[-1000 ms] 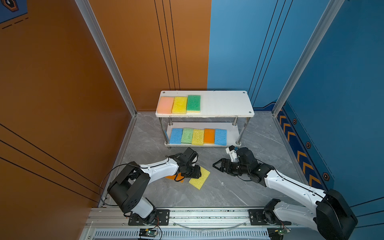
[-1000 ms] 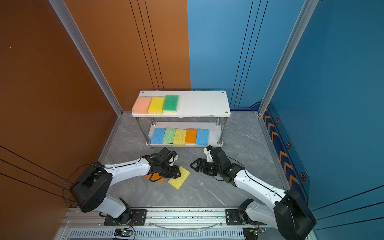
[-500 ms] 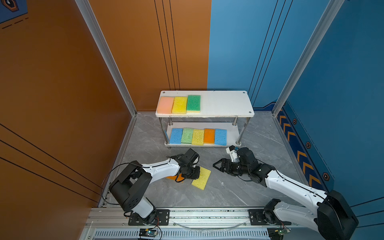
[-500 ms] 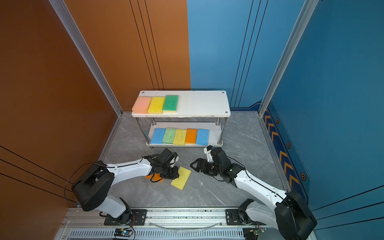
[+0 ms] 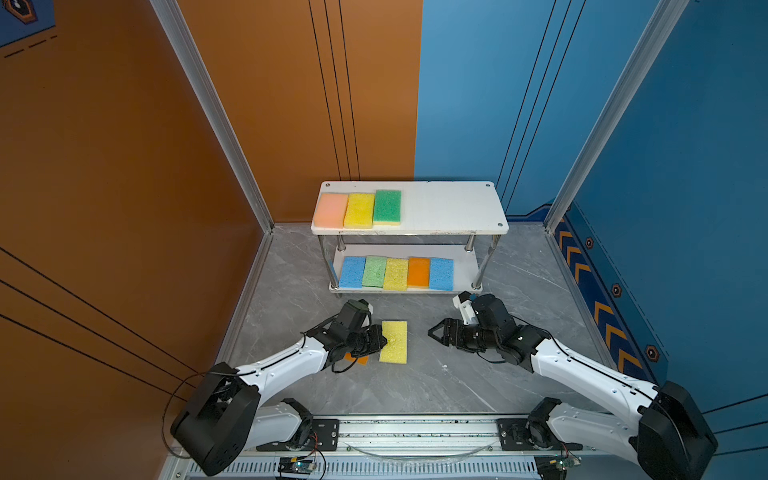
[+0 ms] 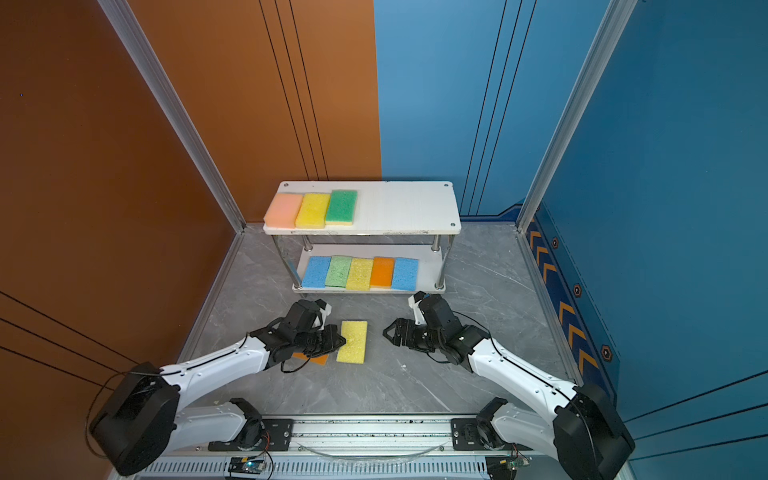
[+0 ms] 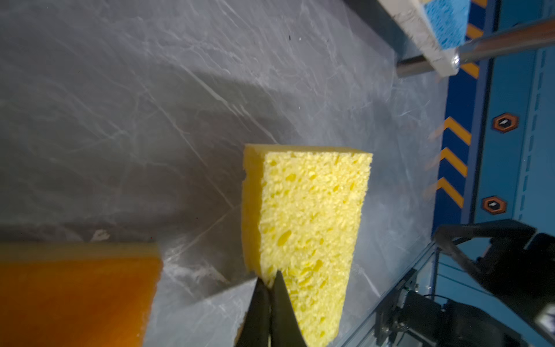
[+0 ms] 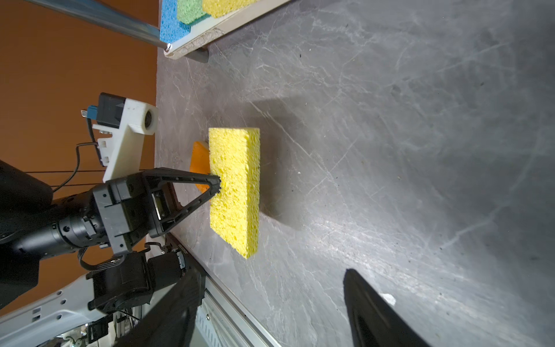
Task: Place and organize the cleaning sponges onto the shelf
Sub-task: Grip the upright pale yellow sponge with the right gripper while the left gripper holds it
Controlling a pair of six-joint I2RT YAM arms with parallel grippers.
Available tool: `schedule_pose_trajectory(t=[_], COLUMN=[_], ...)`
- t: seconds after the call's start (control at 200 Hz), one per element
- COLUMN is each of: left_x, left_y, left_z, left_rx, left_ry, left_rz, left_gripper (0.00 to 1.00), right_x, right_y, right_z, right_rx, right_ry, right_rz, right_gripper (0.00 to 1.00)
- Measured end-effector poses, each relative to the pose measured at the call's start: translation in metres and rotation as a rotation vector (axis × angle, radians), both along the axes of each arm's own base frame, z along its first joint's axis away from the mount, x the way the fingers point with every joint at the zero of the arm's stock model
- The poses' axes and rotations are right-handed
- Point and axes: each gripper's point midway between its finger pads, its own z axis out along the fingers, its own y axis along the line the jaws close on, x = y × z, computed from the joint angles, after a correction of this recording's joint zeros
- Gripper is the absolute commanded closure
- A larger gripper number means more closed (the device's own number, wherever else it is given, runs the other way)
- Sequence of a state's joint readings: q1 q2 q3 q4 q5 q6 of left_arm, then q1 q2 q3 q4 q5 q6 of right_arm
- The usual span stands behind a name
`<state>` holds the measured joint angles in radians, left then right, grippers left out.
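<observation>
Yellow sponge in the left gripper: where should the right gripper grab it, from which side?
Likely from the right side, fingers pinching the free long edge across its thickness. The yellow sponge is held up off the floor, so its broad faces offer purchase. The left gripper, shut, sits at the middle of one long edge, so that edge is taken.

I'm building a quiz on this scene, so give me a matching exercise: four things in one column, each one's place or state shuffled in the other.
Things:
1. peach sponge
2. light green sponge
3. loose yellow sponge
4. right gripper

Places or states:
A. open, holding nothing
B. on the top board
C. pinched at its edge by the left gripper
D. on the lower board

Pairs: 1-B, 2-D, 3-C, 4-A
</observation>
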<state>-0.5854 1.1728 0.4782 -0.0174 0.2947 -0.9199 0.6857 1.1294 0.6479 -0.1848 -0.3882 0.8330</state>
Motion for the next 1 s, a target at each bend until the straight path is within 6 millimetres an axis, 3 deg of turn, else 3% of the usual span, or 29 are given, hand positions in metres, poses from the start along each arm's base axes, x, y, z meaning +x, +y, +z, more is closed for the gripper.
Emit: schedule_pose_trajectory(t=[0.22,0.41,1.001], left_x=[0.007,0.012,0.006], left_y=[0.001,-0.001,-0.004], left_z=[0.025,0.047,0.049], left_rx=[-0.146,-0.22,-0.24], left_ry=[-0.044,-0.08,-0.077], left_rz=[0.133,0.171,0.171], left_gripper=[0.98,0.98,0.98], right_x=[-0.018,-0.027,-0.018], right_y=[0.039,0.051,0.073], right_z=[0.007,-0.001,0.005], right_rx=[-0.018,-0.044,-0.042], right_ry=[-0.02,-0.008,-0.031], right_rz=[0.125,0.166,0.183], right_gripper=[0.39,0.44,0.57])
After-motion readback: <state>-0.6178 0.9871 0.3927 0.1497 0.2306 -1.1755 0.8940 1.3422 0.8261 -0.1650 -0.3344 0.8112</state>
